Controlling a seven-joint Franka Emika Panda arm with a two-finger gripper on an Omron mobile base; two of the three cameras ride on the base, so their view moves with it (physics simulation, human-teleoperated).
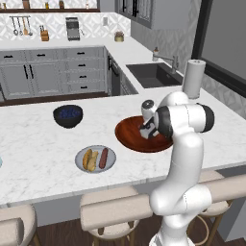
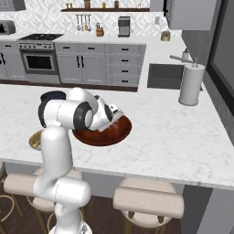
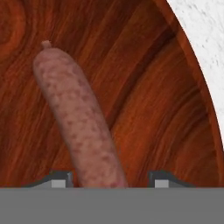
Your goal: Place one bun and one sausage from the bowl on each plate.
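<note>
Reddish-brown wooden bowl sits on the white marble surface, a little back from the near edge, wide and shallow, wood grain visible inside. Gripper is down inside the bowl, pointing at its floor. In the hand view a single sausage lies on the bowl floor, its near end running between the two fingertips; jaws sit partly apart either side of it with a gap on the right, can't tell if they touch it or grip it. Bowl rim curves across the upper right of the hand view, bare marble beyond it. Grey plate is left of the bowl and nearer the front edge, apart from the bowl, holding a bun, a second bun-coloured piece just beside it, and a dark red sausage on the right side. Dark blue bowl stands further back left, well apart from both. Open marble between plate, blue bowl and wooden bowl; more free marble right of the wooden bowl toward the paper towel roll and sink. Stools tuck under the front edge.
</note>
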